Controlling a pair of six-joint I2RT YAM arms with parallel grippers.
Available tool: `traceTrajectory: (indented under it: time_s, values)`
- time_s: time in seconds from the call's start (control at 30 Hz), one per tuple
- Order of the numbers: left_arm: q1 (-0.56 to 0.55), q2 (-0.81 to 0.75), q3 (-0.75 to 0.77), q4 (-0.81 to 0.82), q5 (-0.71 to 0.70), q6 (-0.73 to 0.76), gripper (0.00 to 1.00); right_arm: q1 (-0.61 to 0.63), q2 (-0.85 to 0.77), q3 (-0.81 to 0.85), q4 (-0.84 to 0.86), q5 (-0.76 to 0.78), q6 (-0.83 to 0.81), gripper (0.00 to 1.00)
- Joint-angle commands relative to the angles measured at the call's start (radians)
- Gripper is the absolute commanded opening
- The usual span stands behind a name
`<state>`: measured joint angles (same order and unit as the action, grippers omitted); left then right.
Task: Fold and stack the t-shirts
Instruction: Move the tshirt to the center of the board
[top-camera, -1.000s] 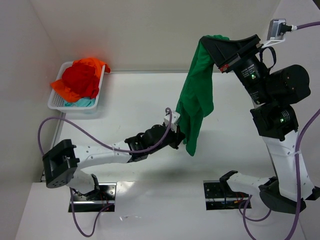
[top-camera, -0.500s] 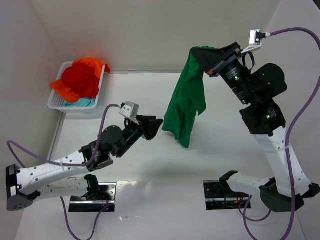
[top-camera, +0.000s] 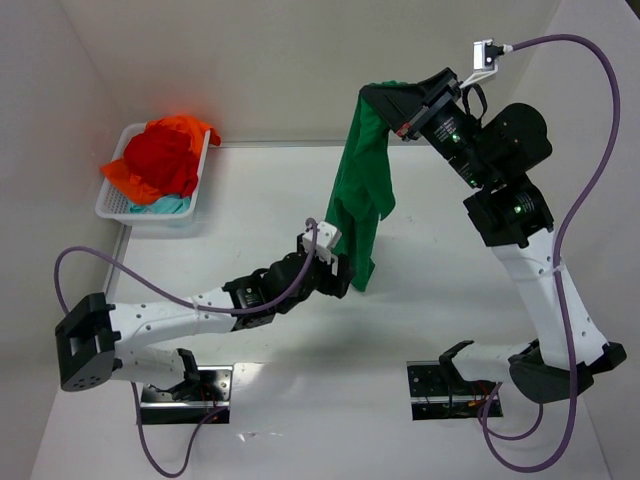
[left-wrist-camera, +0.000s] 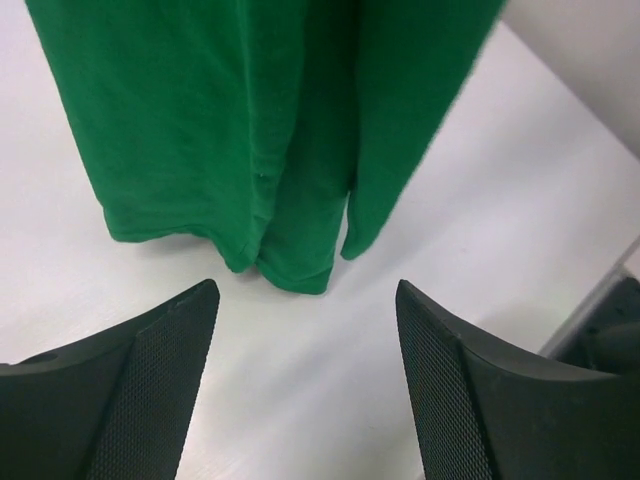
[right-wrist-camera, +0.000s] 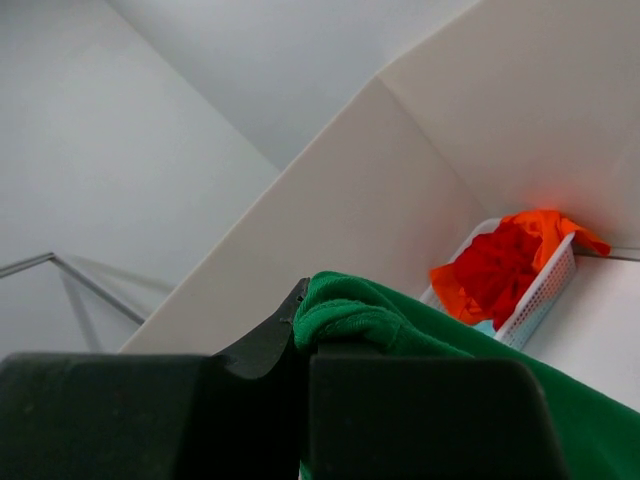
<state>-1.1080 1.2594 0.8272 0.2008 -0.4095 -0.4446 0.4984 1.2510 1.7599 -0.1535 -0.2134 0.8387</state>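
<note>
Jaws of the right gripper (top-camera: 380, 98) pinch the top of the green t-shirt (top-camera: 362, 190) and hold it up high. The shirt hangs straight down, with its bottom edge near the table (top-camera: 250, 200). The left gripper (left-wrist-camera: 305, 300) sits low and open wide, with that edge just in front of it, not touching. Far to the left, the red, orange and teal t-shirts (top-camera: 160, 160) lie piled in the white basket (top-camera: 110, 206).

1. The teal shirt (top-camera: 166, 205) lies mostly buried under the red shirt (top-camera: 160, 160) and orange shirt (top-camera: 186, 125) in the basket (top-camera: 110, 210).
2. Left wrist view: the green shirt (left-wrist-camera: 250, 120) is cut off above; only its hem shows.
3. The right end effector (right-wrist-camera: 305, 335) is a dark blur, its tips partly covered by bunched green cloth.
</note>
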Motion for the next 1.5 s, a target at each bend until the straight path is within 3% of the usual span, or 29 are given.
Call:
traceTrajectory:
  time_s: [0.0,0.2,0.3,0.57,0.73,1.13,1.27,1.3,1.4,1.43,1.47]
  values:
    - [-0.004,0.052,0.076,0.081,-0.096,0.021,0.79,0.0,-0.007,0.062,0.1,-0.058,0.026,0.0]
    - [-0.004,0.152,0.107,0.156,-0.12,0.043,0.71,0.0,-0.027,0.062,0.111,-0.069,0.046,0.0]
    - [-0.004,0.184,0.107,0.177,-0.231,-0.054,0.62,0.0,-0.036,0.072,0.101,-0.089,0.046,0.0]
    - [-0.004,0.216,0.098,0.134,-0.397,-0.143,0.58,0.0,-0.058,0.072,0.083,-0.089,0.046,0.0]
    - [-0.004,0.236,0.089,0.181,-0.313,-0.111,0.63,0.0,-0.058,0.082,0.083,-0.089,0.046,0.0]
    - [-0.004,0.3,0.049,0.19,-0.357,-0.12,0.64,0.0,-0.067,0.122,0.063,-0.09,0.045,0.0]
    - [-0.004,0.351,0.087,0.19,-0.367,-0.131,0.52,0.0,-0.067,0.122,0.074,-0.09,0.054,0.0]
    - [-0.004,0.351,0.087,0.201,-0.358,-0.131,0.41,0.0,-0.067,0.122,0.074,-0.09,0.054,0.0]
    - [-0.004,0.36,0.087,0.21,-0.334,-0.152,0.25,0.0,-0.067,0.122,0.074,-0.09,0.054,0.0]
    - [-0.004,0.36,0.087,0.21,-0.324,-0.152,0.12,0.0,-0.067,0.122,0.074,-0.09,0.054,0.0]
    - [-0.004,0.35,0.075,0.221,-0.324,-0.163,0.06,0.0,-0.067,0.122,0.074,-0.078,0.045,0.0]
